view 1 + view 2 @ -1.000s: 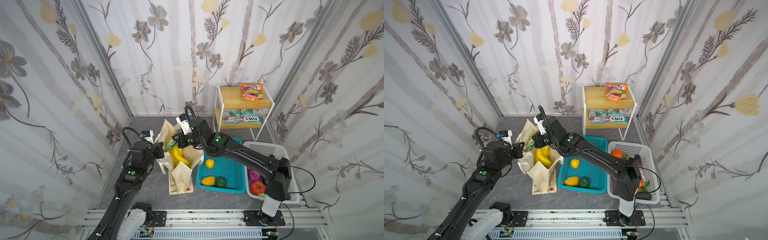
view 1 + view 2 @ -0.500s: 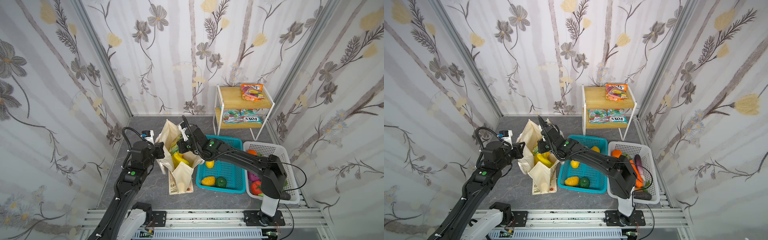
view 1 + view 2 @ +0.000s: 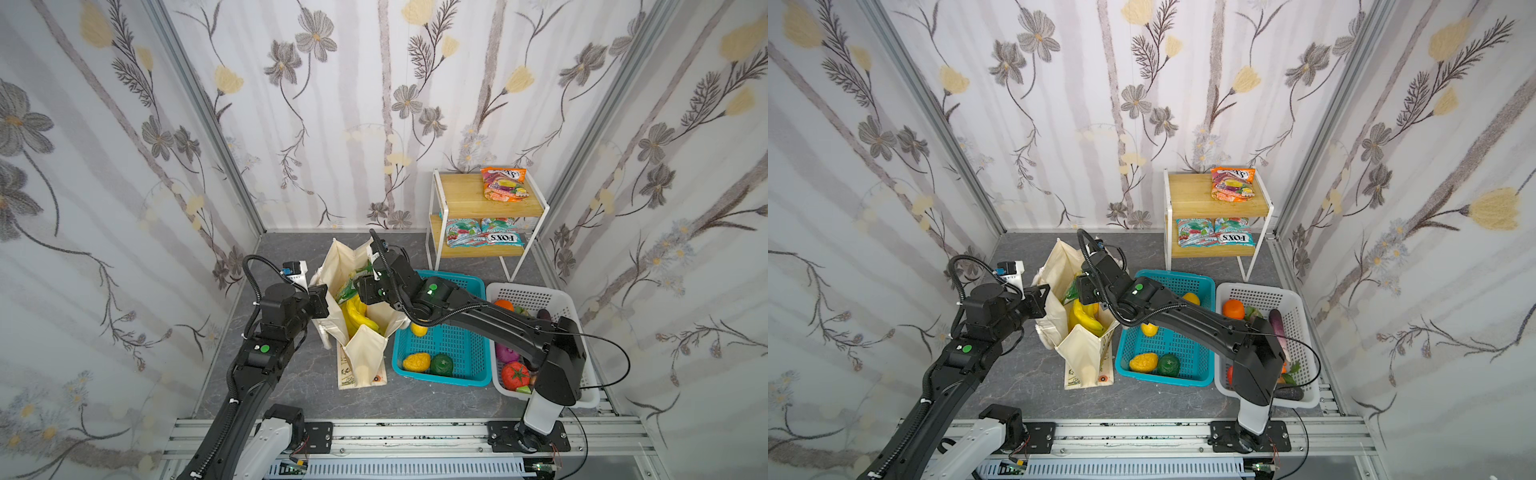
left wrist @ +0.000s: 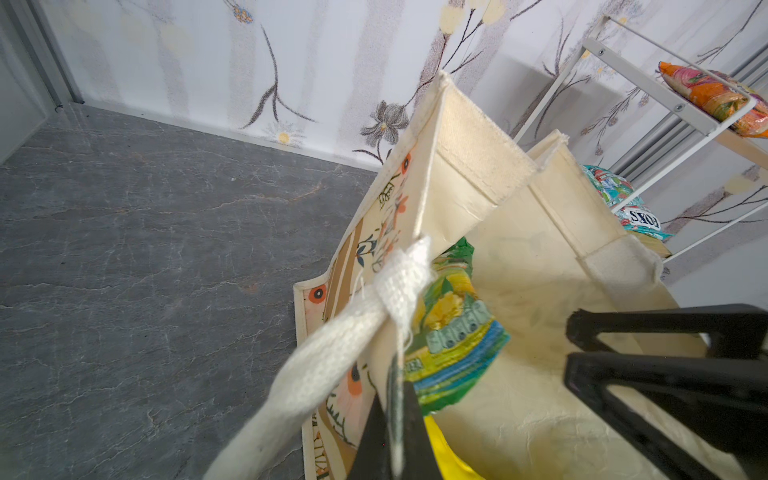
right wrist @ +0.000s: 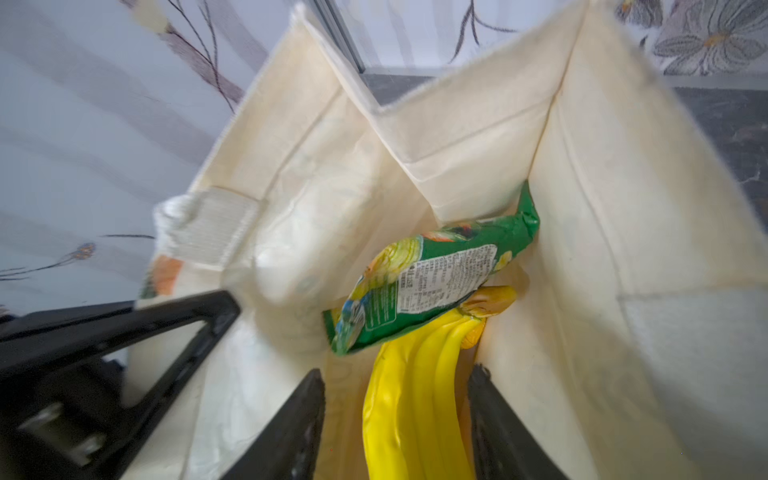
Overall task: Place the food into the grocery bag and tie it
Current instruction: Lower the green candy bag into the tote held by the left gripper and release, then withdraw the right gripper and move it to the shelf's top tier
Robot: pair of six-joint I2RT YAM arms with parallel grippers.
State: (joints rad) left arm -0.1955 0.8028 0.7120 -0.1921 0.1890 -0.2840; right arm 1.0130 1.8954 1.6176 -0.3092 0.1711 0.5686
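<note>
Top views, bag: the cream canvas tote bag [image 3: 363, 349] [image 3: 1081, 353] with floral print stands open on the grey stone-pattern floor [image 3: 291, 374]. It is just left of the teal plastic basket [image 3: 440, 377], and the white plastic basket [image 3: 523, 293] is beyond that.
Top views, left gripper: the left gripper [image 3: 321, 300] [image 3: 1040, 296] is at the tote bag's left rim.
Top views, right gripper: the right gripper [image 3: 365, 291] [image 3: 1086, 291] is over the bag's mouth; its finger spread cannot be told here.
Top views, food: the yellow banana bunch [image 3: 358, 318] and the glossy green snack packet [image 3: 347, 291] lie inside the tote bag.
Left wrist, left gripper: the fingers [image 4: 409, 428] are pinched tight on the bag's wall edge, beside the thick white rope handle [image 4: 332, 361].
Left wrist, food: the green snack packet [image 4: 453, 332] is inside, past the rim.
Right wrist, right gripper: the fingers [image 5: 305, 419] stand wide and hold nothing, with the banana bunch [image 5: 415, 395] below between them.
Right wrist, food: the green snack packet [image 5: 432, 282] lies tilted across the banana stems, against the inner wall.
</note>
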